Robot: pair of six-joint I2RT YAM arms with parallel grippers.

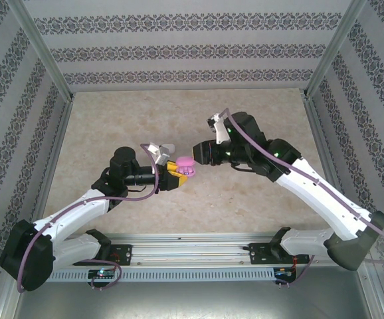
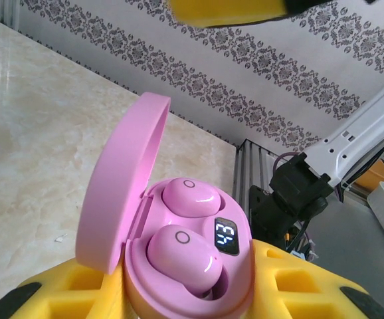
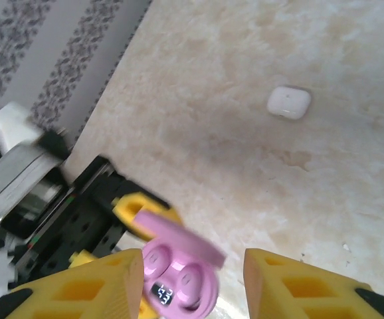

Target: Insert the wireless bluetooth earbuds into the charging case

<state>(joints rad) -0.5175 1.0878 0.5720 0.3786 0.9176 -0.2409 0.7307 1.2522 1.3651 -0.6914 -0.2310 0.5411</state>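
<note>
My left gripper (image 1: 175, 174) is shut on a pink charging case (image 2: 192, 279), held above the table with its lid (image 2: 119, 193) swung open. Two pale purple wireless bluetooth earbuds lie in its wells: the far earbud (image 2: 191, 197) sits flush and the near earbud (image 2: 182, 259) stands a little higher, with a dark gap at its lower edge. A lit display (image 2: 226, 236) glows beside them. My right gripper (image 3: 192, 279) stands open just over the case (image 3: 179, 276), its yellow fingers (image 3: 298, 279) either side with nothing gripped. In the top view the two grippers meet at the case (image 1: 185, 162).
A shut white charging case (image 3: 289, 102) lies on the beige marble table (image 3: 245, 153), beyond the grippers. Patterned walls and aluminium posts (image 1: 42, 50) box in the table. The arms' mounting rail (image 1: 192, 249) runs along the near edge.
</note>
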